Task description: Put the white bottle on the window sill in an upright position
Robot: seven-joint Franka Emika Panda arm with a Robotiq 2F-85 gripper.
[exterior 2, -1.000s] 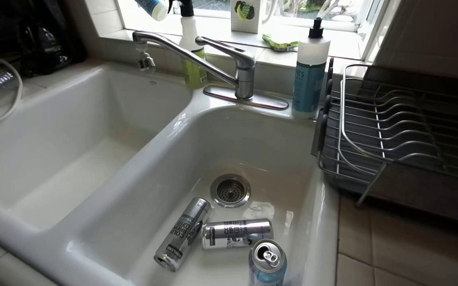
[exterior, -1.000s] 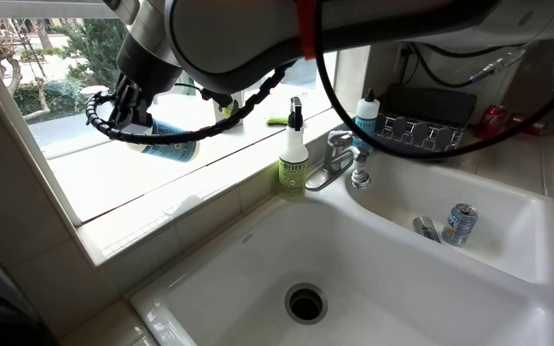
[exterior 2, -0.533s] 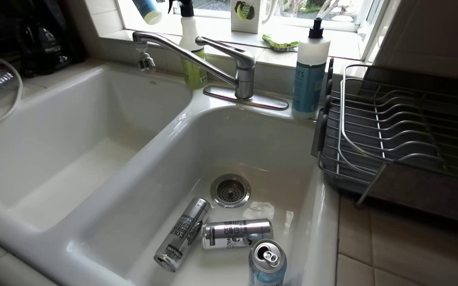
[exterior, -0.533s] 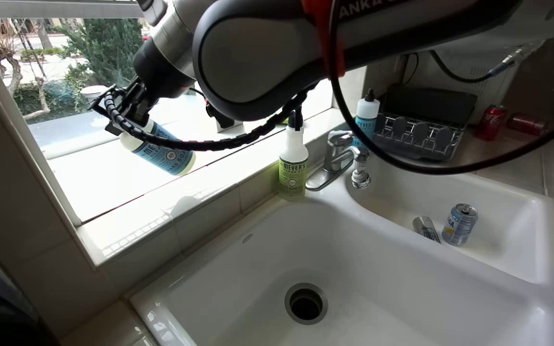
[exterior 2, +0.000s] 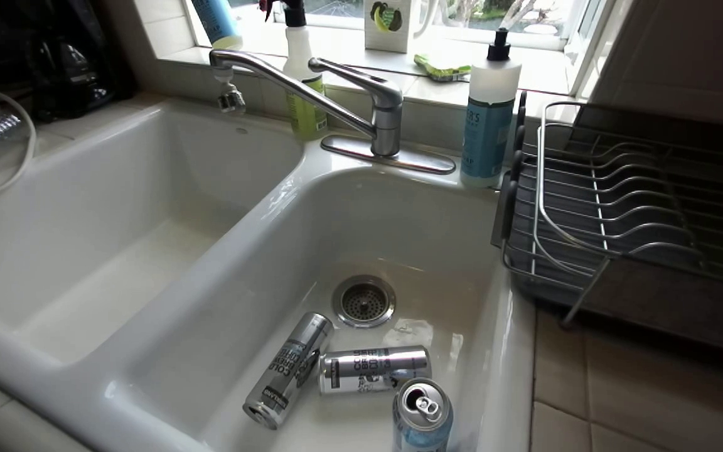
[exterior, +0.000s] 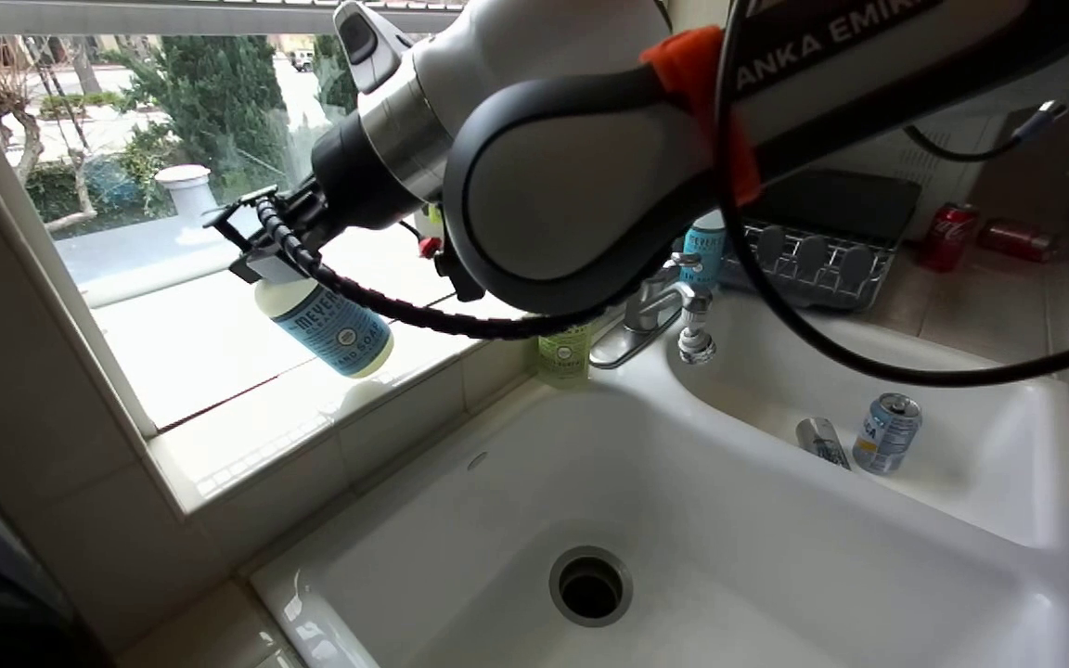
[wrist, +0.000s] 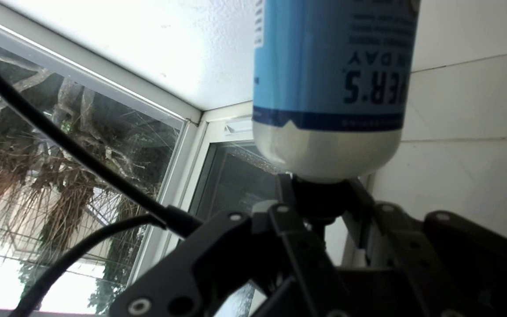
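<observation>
- gripper (wrist: 323, 193) clamped on the white bottle (exterior: 326, 327) by its top end
- bottle held tilted over the window sill (exterior: 196, 357)
- 2 silver cans (exterior 2: 377, 369) lying in the sink (exterior 2: 412, 216)

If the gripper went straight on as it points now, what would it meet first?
Besides the white bottle it holds, probably the side window; depth is unclear, so the window sill could come first.
</observation>
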